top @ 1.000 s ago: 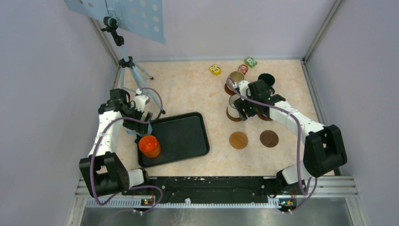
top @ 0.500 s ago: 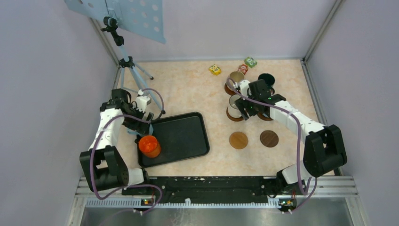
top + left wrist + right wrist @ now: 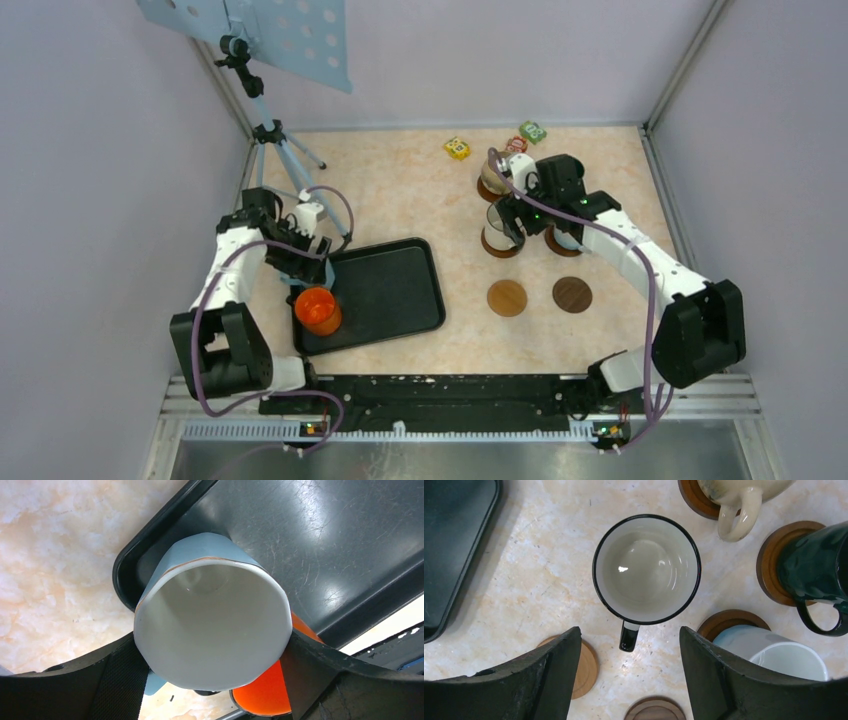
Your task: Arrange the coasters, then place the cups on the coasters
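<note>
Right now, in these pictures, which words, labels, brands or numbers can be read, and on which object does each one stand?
No text can be read in any view.
Yellow block: light marks on top, too small to read.
Green block: light marks, too small to read.
Red block: too small to read.
Black-rimmed mug, bare coasters, black tray: no print visible.

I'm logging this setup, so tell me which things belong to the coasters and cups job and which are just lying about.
Job: coasters, orange mug, pale blue mug, black-rimmed mug, beige mug, dark green mug, white mug.
Lying about: black tray, coloured blocks, tripod.
</note>
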